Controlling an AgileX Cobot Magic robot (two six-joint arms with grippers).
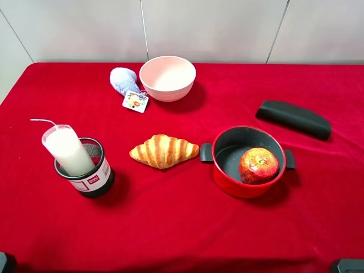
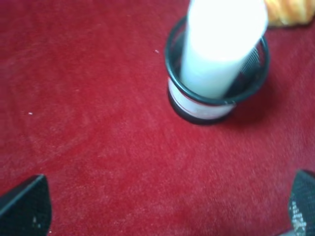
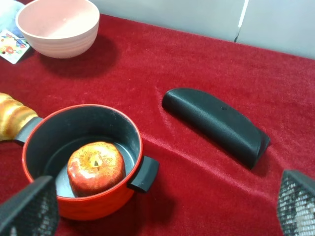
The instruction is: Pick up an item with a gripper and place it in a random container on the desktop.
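The tall white candle (image 1: 68, 151) stands tilted inside the black wire-mesh cup (image 1: 94, 179) at the left of the red cloth desktop (image 1: 170, 222), its wick pointing left. In the left wrist view the candle (image 2: 221, 44) leans in the cup (image 2: 197, 105), some way ahead of my left gripper (image 2: 162, 216), which is open and empty. My right gripper (image 3: 162, 211) is open and empty, near the red pot. Both grippers only just show at the front corners of the exterior view.
A golden croissant (image 1: 164, 151) lies mid-table. A red pot (image 1: 224, 179) with black handles holds a red apple (image 1: 259, 165). A pale pink bowl (image 1: 168, 88) and a pale-blue plush toy (image 1: 124, 81) sit at the back. A black case (image 1: 293, 118) lies at the right.
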